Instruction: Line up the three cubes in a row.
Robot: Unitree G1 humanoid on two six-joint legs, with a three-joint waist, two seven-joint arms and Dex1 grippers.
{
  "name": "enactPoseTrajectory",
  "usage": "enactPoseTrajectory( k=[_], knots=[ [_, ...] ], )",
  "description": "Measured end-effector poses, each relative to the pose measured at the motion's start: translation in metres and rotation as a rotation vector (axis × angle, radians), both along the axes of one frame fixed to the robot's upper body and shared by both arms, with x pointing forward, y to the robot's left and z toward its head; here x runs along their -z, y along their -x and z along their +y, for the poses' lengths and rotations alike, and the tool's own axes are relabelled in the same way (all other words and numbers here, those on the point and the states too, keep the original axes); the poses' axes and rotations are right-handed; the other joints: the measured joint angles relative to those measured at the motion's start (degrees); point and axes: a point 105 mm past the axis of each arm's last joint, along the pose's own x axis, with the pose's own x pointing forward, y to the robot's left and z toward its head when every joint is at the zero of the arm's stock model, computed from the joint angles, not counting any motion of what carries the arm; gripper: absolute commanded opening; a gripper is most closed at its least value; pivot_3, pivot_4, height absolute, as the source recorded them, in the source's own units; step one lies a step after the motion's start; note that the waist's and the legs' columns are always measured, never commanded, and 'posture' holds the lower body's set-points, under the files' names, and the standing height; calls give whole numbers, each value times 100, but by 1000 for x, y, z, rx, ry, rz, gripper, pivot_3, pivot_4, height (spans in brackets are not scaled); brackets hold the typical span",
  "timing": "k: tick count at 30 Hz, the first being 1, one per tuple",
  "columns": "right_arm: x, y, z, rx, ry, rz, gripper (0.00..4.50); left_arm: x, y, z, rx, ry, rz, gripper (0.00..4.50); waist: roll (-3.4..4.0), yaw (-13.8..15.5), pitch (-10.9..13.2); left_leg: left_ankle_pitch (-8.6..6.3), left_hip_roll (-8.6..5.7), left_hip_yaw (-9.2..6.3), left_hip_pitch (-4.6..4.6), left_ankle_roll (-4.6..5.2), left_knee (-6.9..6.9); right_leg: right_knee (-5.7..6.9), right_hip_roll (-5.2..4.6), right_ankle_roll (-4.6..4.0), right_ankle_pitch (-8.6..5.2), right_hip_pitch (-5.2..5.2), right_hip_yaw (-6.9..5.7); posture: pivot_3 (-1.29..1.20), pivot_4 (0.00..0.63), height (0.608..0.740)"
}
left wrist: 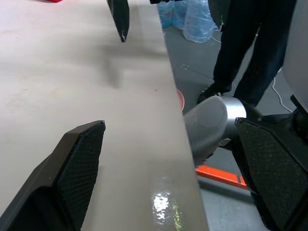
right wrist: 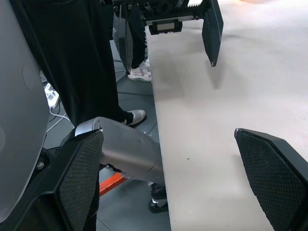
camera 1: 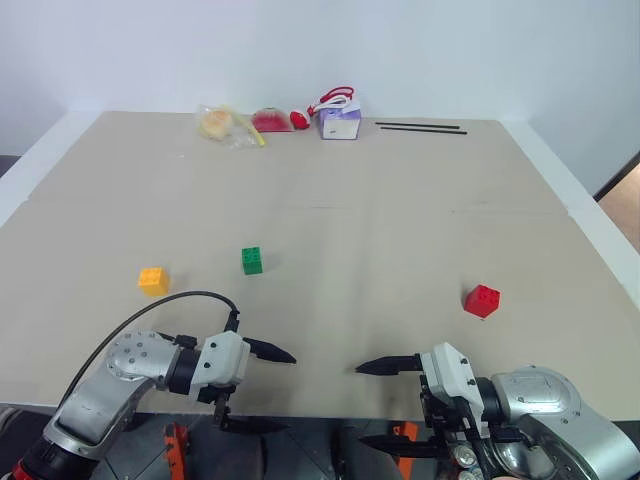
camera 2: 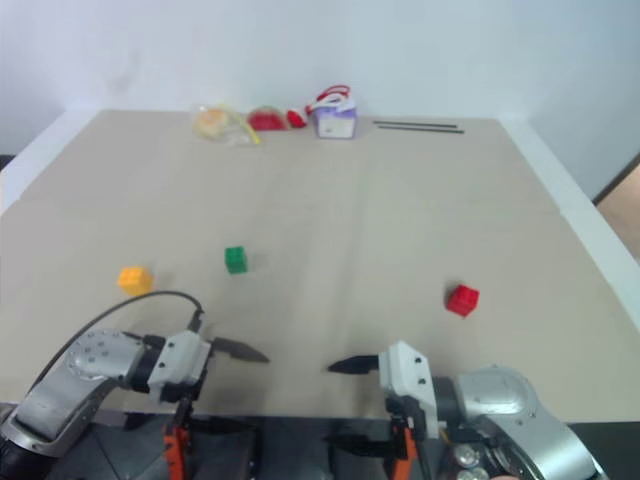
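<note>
Left claw (camera 1: 262,388): spread, empty, at the near edge of the surface (camera 1: 380,230), tips pointing toward the right claw.
Right claw (camera 1: 378,402): spread, empty, at the same edge, facing the left one.
Orange cube (camera 1: 153,281): on the left, apart from the others.
Green cube (camera 1: 252,260): near the orange one, slightly farther back.
Red cube (camera 1: 482,300): well apart, on the right.

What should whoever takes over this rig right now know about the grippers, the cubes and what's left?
Left gripper: open, empty, at the table's near edge.
Right gripper: open, empty, facing it.
Orange-yellow cube: left side. Green cube: just right of it and slightly farther back. Red cube: alone, far right.
Done: nothing lined up.
Left: bring all three cubes into one row; moving red toward the others looks simplest.
</note>
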Motion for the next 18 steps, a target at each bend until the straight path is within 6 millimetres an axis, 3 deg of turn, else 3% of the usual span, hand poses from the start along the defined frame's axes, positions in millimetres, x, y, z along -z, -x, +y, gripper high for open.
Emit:
enactPoseTrajectory(
  k=[5, 9, 11, 15, 18],
  knots=[
    [2, 1, 0, 14, -3, 4, 4500, 1, 4, 2, 27, -1, -3, 4471, -1, 0, 0, 0, 0, 3, 0, 0, -1, 0, 0, 0, 0, -2, 2, 0, 150, 740],
    [-7, -15, 5, 138, -102, -25, 4500, -10, -7, 10, 27, -37, -3, 4471, -4, 0, 0, 1, 10, 3, -2, 1, 3, 3, 10, -6, 7, -7, 1, 0, 150, 740],
    [-20, -33, 4, 272, -187, -64, 4500, -28, -26, 11, -8, -19, -65, 4471, -4, 1, -1, 2, 13, 7, -5, 2, 11, 4, 12, -5, 12, -8, 2, 0, 150, 740],
    [-61, -84, -10, 682, -400, -252, 4500, -62, -58, -9, -116, 154, -110, 4471, -6, -1, -2, 5, 11, 20, -14, -3, 21, 4, 12, 14, 30, -14, 16, 0, 150, 740],
    [-73, -108, -44, 1059, -418, -374, 4500, -68, -66, -23, -175, 239, -84, 4471, -6, -2, -5, 4, 6, 37, -16, -5, 4, 4, 11, 44, 39, -25, 41, 0, 150, 740]
  ],
)
